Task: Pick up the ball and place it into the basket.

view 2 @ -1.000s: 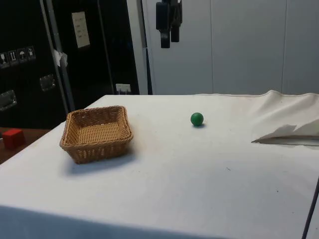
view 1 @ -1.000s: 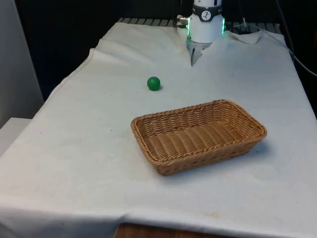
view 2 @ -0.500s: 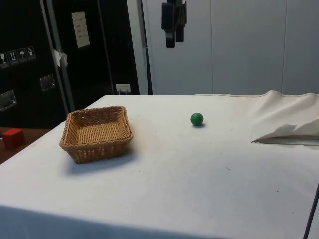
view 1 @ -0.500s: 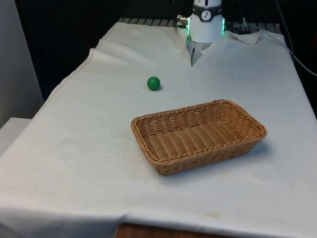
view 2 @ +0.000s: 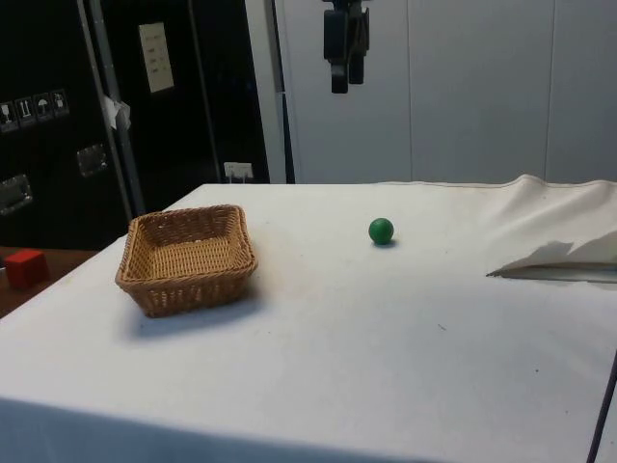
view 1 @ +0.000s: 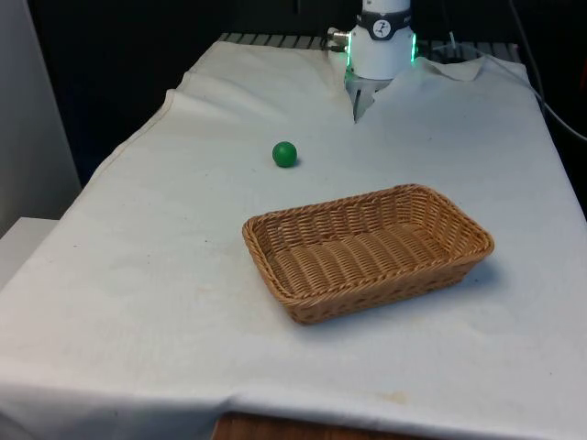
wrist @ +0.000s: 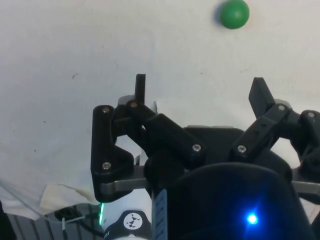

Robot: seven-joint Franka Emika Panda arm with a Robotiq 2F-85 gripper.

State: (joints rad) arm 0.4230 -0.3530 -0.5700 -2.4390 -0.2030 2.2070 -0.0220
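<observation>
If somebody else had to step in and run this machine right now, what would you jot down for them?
Gripper: open, holding nothing, high above the table in the side view.
Ball: green, lying on the white cloth, apart from the basket and farther from the front camera.
Basket: wicker, nothing in it, toward the front view's right.
Done: nothing yet; ball untouched.
Left: lower onto the ball, grasp it, carry it over and release it in the basket.
</observation>
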